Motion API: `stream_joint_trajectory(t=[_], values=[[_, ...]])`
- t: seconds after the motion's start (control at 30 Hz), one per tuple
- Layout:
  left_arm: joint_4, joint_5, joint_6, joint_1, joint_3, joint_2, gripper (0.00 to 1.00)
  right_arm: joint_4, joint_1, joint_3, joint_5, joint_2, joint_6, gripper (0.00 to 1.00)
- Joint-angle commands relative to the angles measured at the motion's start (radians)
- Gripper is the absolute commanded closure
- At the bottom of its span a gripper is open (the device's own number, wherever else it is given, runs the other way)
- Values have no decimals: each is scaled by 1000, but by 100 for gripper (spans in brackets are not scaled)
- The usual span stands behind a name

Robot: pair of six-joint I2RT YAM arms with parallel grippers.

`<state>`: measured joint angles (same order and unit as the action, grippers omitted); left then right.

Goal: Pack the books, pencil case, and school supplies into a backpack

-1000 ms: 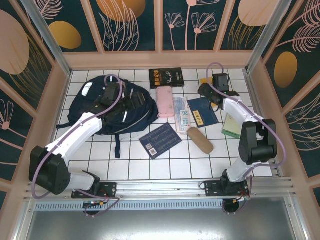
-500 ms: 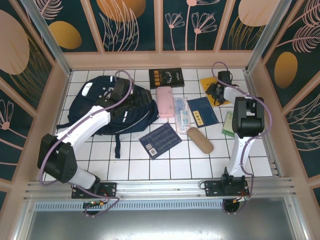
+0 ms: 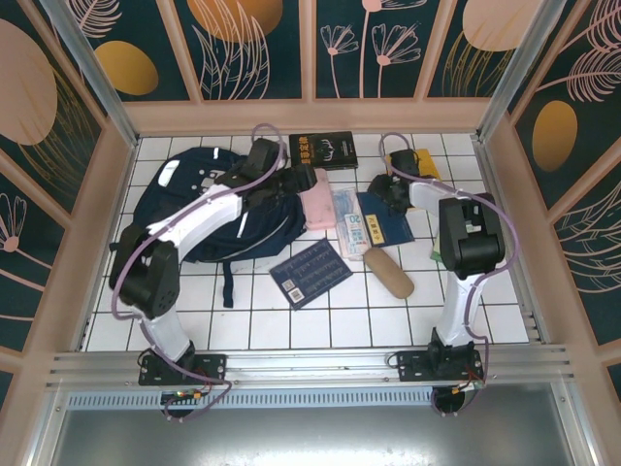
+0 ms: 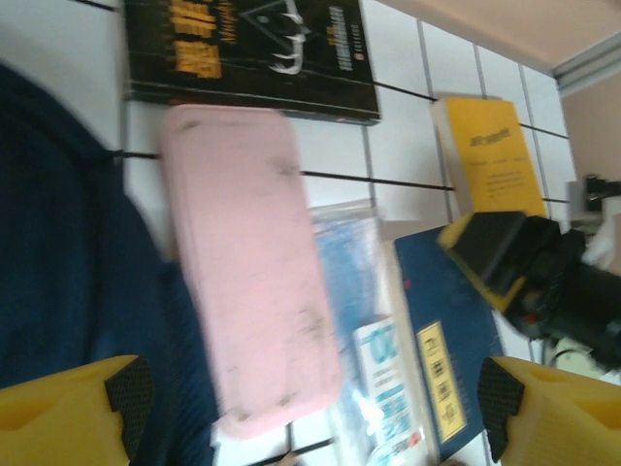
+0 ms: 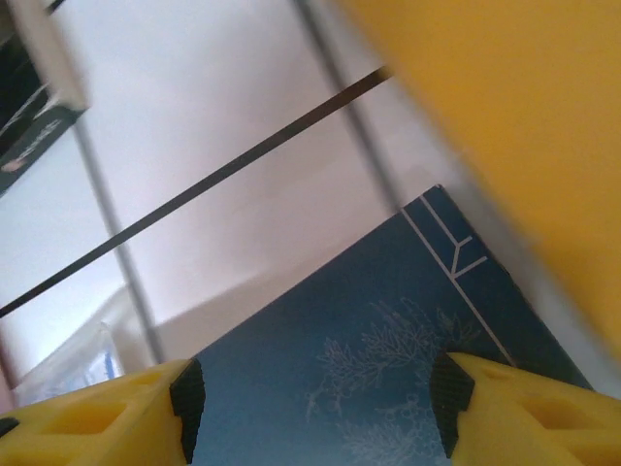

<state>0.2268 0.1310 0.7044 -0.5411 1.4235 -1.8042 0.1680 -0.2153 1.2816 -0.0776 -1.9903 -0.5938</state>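
left hand open above the pink pencil case beside the backpack | right hand open over the navy book | risk: you may pinch the printed packet too, it touches the case

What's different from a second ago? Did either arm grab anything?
The left gripper swung right, from above the backpack to over the pink pencil case, its jaws open. The right gripper drew left over the navy book, also open. Nothing was taken hold of or let go. The navy book and the printed packet shifted a little left.
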Motion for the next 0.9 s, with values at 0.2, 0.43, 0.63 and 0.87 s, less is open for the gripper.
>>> stream_joint_trajectory(t=[0.2,0.43,0.63,0.87], values=[[-17,97,7,-45,242,-208,20,94,-51,-67,-64,112,-27,32],[9,129,6,-59,385,-325,26,121,57,6,15,169,76,29],[9,140,6,-69,401,-359,26,125,213,123,55,68,127,24],[9,136,13,-80,385,-357,27,178,339,347,-2,-135,152,23]])
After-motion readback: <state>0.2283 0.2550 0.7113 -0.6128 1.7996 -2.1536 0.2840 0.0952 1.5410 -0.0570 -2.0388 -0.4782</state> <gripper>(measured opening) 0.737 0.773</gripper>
